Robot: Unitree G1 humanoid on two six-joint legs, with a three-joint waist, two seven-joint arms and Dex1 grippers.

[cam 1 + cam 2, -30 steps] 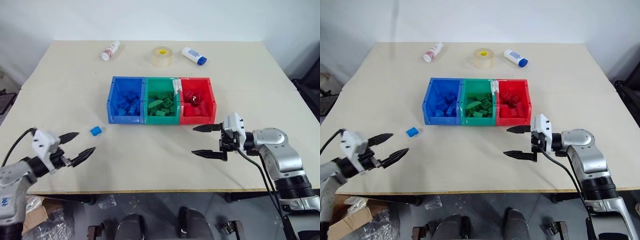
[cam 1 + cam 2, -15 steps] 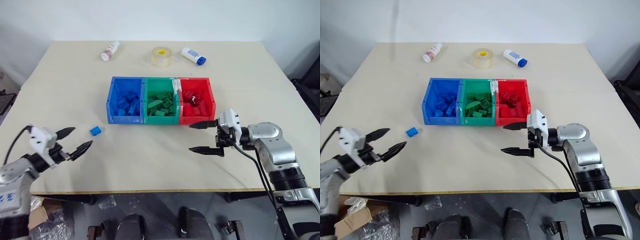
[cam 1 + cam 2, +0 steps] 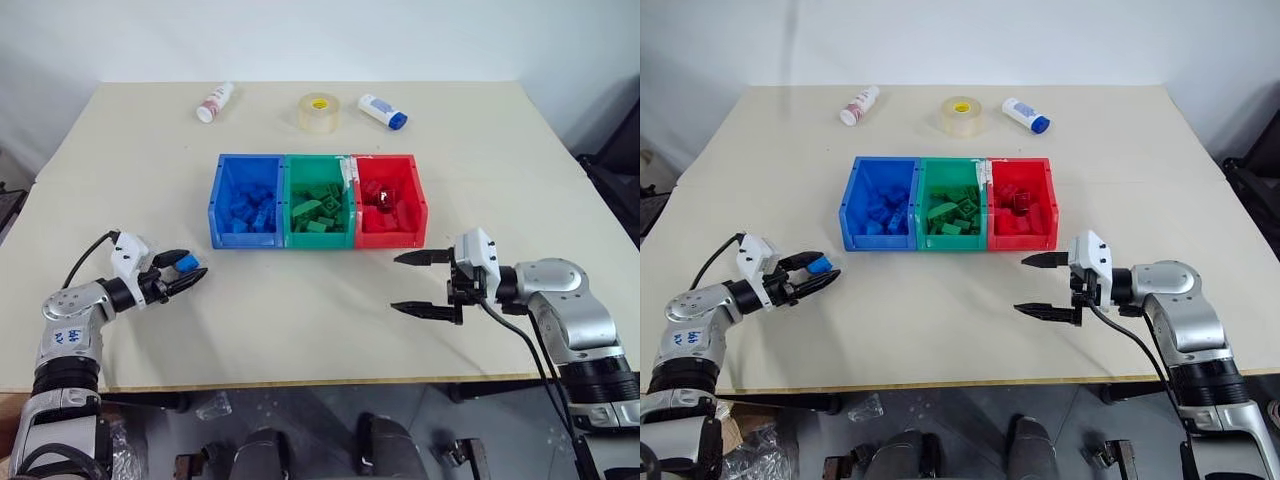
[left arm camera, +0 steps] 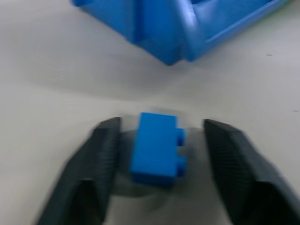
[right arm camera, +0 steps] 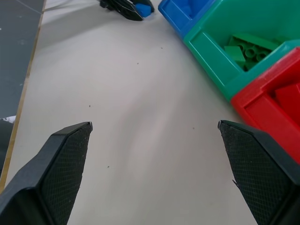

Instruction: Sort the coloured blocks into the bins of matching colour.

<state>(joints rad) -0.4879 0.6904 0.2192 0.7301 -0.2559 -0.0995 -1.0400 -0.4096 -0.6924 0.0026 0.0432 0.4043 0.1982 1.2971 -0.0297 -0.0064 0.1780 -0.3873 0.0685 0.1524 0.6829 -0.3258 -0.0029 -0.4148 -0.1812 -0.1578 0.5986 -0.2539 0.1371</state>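
I see the left gripper (image 4: 157, 154) with fingers around a blue brick (image 4: 156, 149) on the table near the blue bin (image 3: 247, 199), maybe not yet touching. The right gripper (image 3: 420, 283) stands wide apart near the red bin (image 3: 390, 199).

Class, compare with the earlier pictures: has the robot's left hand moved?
Yes. The left hand has moved forward toward the blue bin, and its fingers now straddle the blue block on the table.

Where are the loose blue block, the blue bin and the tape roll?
blue block (image 4: 155, 147), left wrist view, top face.
blue bin (image 3: 215, 195), left eye view, left wall.
tape roll (image 3: 319, 113), left eye view, outer side.
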